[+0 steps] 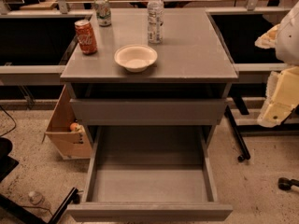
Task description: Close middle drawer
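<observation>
Drinks and a bowl on the grey cabinet top point(187, 50)
Orange soda can point(86, 36), green-white can point(103, 10), clear plastic bottle point(155, 15), white round bowl point(135, 57); open cardboard box point(65, 129) on the floor at left.

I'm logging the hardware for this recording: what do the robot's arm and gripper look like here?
Both show only at the right edge of the camera view. The arm is a smooth, rounded white shell. Below it, the gripper, off the cabinet's right side, is built of pale cream-yellow blocky pieces with rough edges. No cables or markings show.
</observation>
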Controlling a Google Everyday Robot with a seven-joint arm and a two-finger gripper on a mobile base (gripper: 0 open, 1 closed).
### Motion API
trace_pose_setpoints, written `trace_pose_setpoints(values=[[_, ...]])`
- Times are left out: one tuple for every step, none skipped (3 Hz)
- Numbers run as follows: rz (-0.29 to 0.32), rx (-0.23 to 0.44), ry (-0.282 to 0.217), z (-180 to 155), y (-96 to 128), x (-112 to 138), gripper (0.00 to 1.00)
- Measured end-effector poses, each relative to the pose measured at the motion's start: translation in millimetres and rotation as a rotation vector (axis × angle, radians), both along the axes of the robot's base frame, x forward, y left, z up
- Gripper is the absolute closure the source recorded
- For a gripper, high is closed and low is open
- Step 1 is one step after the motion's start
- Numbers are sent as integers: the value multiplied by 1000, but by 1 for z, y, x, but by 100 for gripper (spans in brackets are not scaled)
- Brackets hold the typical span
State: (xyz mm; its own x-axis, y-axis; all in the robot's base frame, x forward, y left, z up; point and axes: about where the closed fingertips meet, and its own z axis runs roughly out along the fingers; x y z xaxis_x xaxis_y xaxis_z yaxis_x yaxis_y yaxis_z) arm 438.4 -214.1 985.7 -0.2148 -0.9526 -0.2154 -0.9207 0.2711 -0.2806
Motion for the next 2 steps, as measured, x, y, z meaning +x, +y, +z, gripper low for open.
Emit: trace_pose_setpoints(values=[[0,0,0,0,0,0,0],[-15,-6,-15,0,3,-4,0]])
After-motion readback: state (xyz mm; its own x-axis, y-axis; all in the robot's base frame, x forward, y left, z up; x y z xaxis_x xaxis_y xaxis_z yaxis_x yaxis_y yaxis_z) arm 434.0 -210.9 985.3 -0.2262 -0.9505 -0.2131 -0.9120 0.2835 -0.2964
